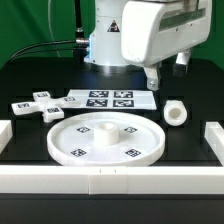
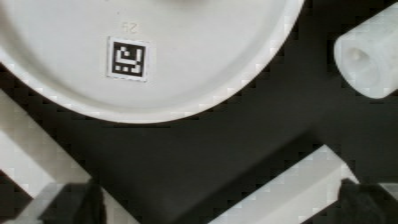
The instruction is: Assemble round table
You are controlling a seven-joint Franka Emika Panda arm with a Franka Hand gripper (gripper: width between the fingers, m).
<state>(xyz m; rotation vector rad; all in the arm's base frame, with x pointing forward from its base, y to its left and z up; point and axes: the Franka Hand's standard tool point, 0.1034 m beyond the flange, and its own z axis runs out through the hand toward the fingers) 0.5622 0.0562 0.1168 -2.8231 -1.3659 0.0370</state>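
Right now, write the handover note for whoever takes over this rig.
Gripper: open, empty, raised over the table near the disc's edge.
Disc: flat on the table, front centre, hub up.
Leg: loose, at the exterior view's right of the disc, not touching it.
Foot: loose, at the exterior view's left, beside the marker board.
Done: nothing joined.
Left: likely leg into hub, then foot onto leg.

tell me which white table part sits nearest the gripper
The round disc, its edge almost under the gripper; the short cylinder leg and cross-shaped foot lie farther off.
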